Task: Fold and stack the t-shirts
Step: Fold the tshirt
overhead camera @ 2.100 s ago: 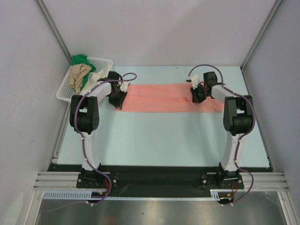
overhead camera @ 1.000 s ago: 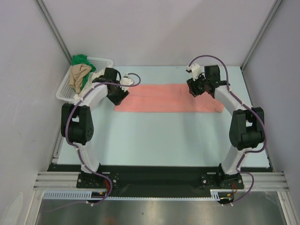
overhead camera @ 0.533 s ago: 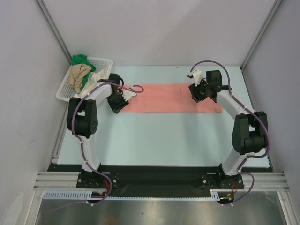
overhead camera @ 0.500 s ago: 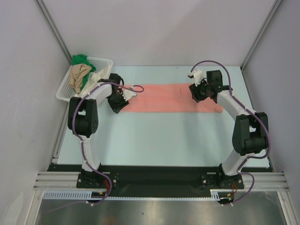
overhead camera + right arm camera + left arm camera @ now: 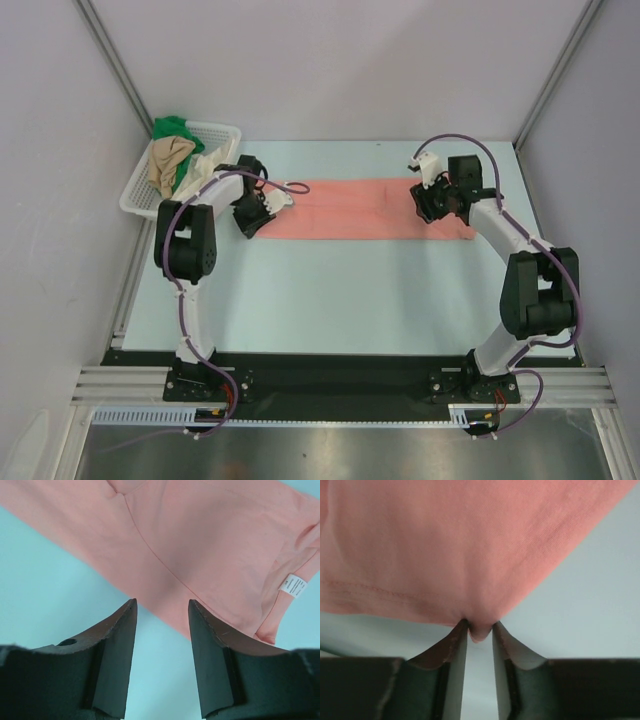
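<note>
A salmon-pink t-shirt (image 5: pixel 350 208) lies folded into a long strip across the far part of the table. At the strip's left end, my left gripper (image 5: pixel 250 217) has its jaws nearly together. In the left wrist view its fingertips (image 5: pixel 480 626) pinch a small bulge of the shirt's (image 5: pixel 445 545) near edge. My right gripper (image 5: pixel 429 204) hangs over the strip's right part. Its jaws (image 5: pixel 161 605) stand open above bare table, and the shirt's (image 5: pixel 210 545) edge lies just past the tips. A white label (image 5: pixel 293 585) shows at the collar.
A white lattice basket (image 5: pixel 222 128) stands at the back left, close to the left arm. It holds green (image 5: pixel 172 127), tan (image 5: pixel 168 160) and cream (image 5: pixel 205 163) t-shirts in a heap. Grey walls close the table on both sides.
My left gripper has narrowed onto the shirt's left edge and gathered a fold of cloth. My right gripper has risen from the strip and opened part way.
</note>
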`<state>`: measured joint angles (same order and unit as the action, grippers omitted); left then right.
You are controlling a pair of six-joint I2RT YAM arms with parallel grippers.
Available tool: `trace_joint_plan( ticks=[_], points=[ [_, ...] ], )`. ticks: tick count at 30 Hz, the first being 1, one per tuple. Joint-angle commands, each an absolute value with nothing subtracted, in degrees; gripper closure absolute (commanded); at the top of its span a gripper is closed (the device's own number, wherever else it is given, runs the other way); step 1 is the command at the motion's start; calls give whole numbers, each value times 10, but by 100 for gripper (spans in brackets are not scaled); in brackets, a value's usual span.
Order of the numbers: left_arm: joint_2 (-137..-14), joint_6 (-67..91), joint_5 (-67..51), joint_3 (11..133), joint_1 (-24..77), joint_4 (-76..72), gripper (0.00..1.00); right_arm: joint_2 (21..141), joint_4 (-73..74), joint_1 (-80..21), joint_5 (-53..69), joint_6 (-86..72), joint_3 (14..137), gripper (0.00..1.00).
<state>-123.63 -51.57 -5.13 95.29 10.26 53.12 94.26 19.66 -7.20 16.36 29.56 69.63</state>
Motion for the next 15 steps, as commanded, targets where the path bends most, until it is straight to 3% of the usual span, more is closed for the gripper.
trace_joint_plan(
  ticks=[1, 9, 15],
  points=[
    [-1240, -535, -68, 956, 103, 569, 71, 924, 187, -60, 167, 299, 691, 50],
    [-1209, -518, -69, 904, 111, 560, 98, 962, 157, -16, 139, 272, 701, 50],
    [-1142, -512, -95, 822, 138, 579, 100, 1028, 164, 24, 135, 242, 769, 51]
  ],
)
